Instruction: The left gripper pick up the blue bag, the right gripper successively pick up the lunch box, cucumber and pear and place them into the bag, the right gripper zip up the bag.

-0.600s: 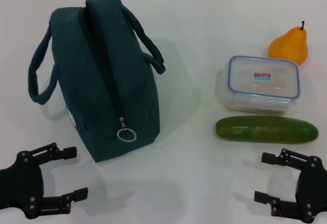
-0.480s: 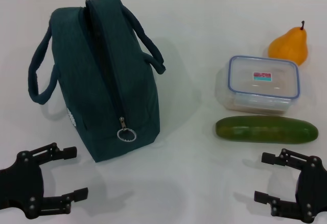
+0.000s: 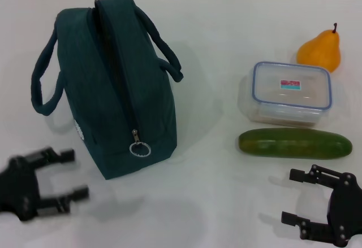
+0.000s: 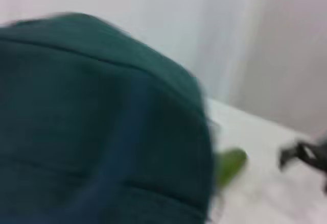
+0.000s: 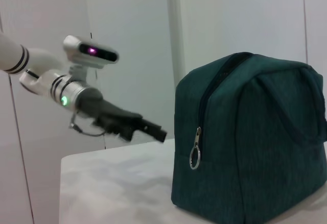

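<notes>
Near the front left corner of the white counter [image 3: 215,191], the left gripper [image 3: 76,174] hovers with its jaws spread and empty, their tips pointing toward the blue bag [image 3: 113,90], which stands upright just beyond and to the right of them without touching. That bag is zipped shut, its round metal zipper ring [image 3: 139,148] hanging at the near end of the seam, closest to the left jaws, while its two loop handles [image 3: 42,84] droop to either side. From the right wrist view the same left gripper [image 5: 153,129] reaches in from the side toward the bag [image 5: 250,137], clear of the fabric, with a green light on its silver wrist [image 5: 64,89]. Over at the front right, the right gripper [image 3: 294,197] also has its jaws spread wide and holds nothing. Just beyond its jaws lies the cucumber [image 3: 294,143], lengthwise across the counter and apart from the fingertips. Behind the cucumber, farther from those jaws, sits the lunch box [image 3: 291,92] with its lid on and a small sticker on top, and beyond that, at the far right, the pear [image 3: 321,51] stands with its stem up. In the left wrist view the bag [image 4: 97,127] fills most of the frame, with the cucumber's tip [image 4: 229,165] showing past its edge.
</notes>
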Action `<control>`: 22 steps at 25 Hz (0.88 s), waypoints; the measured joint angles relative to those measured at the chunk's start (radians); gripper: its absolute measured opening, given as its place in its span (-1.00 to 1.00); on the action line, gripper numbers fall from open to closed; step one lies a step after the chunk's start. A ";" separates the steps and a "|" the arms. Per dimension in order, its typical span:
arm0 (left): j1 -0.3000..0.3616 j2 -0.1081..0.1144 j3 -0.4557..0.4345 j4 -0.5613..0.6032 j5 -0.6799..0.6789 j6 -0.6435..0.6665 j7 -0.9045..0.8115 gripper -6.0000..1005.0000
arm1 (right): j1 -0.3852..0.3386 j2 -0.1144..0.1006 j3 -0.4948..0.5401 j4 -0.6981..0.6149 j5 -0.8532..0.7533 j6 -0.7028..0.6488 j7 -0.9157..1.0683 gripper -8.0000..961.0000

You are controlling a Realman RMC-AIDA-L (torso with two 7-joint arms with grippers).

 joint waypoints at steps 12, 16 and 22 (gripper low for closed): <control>-0.120 0.123 -0.103 0.049 0.012 -0.001 -0.615 0.71 | 0.007 0.001 0.000 0.004 0.000 -0.008 0.001 0.57; -0.154 0.143 -0.103 0.172 0.012 0.002 -0.804 0.71 | 0.009 0.001 0.000 0.005 0.000 -0.008 0.001 0.57; -0.189 0.157 -0.064 0.429 0.041 0.012 -1.048 0.70 | 0.009 0.002 0.000 0.001 0.000 -0.008 0.003 0.56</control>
